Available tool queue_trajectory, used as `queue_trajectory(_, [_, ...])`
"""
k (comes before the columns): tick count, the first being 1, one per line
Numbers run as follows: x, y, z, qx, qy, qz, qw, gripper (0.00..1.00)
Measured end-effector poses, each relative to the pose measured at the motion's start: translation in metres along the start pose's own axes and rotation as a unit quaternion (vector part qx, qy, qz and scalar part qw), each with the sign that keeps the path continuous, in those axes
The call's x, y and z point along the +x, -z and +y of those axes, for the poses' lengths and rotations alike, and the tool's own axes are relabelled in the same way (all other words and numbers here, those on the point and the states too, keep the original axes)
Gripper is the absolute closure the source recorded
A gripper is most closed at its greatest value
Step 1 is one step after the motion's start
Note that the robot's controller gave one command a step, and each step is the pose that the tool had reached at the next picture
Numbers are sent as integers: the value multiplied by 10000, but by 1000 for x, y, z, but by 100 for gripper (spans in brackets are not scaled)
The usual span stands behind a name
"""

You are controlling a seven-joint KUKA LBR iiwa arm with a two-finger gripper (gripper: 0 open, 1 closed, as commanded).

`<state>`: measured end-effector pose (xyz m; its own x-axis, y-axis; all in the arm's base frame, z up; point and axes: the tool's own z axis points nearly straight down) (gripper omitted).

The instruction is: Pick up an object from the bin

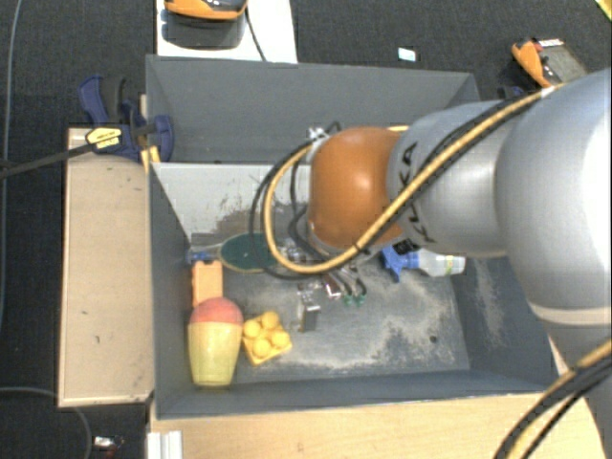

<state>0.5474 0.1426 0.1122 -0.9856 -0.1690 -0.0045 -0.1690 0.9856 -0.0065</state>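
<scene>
Several small things lie along the left of the bin [287, 113] floor. The gripper [308, 312] hangs low over bare floor near the middle, just right of a knobbly yellow piece [265, 338], its nearest neighbour; that piece is blocky, with no clear long axis. Beside it a yellow cup-shaped thing with a pink end [215, 344] runs lengthwise up the view. Whether the gripper is spread or closed cannot be told, as the orange wrist cover [349, 199] hides its upper part. A blue thing [397, 261] and a white bottle [442, 265] lie partly hidden under the arm [535, 189]
</scene>
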Motion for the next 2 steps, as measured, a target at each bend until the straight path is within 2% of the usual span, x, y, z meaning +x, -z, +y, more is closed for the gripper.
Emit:
queue_trajectory(1, [47,-43,77,-5,657,-19,9978,0])
queue_trajectory(2, [60,-40,63,47,941,-27,9956,100])
